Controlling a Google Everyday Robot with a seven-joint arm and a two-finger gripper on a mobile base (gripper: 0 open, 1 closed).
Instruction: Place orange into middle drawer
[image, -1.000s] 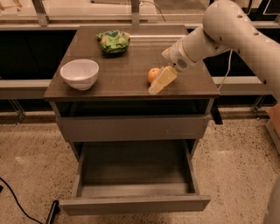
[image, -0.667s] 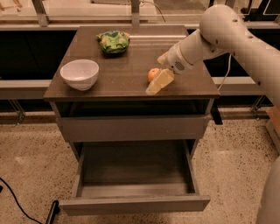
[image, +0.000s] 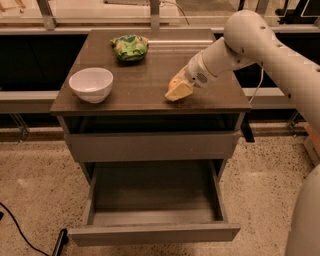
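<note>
Cream claw sits over the small round orange, hold impossible to tell; a loose grip could drop it short of the open grey middle drawer below.

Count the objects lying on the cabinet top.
3: the white bowl at the left front, the green snack bag at the back, the orange at the right, with the gripper at it. The arm may hide more.

Gripper at the right of the cabinet top, apparently touching the orange; white bowl left, green bag far, middle drawer open below.
</note>
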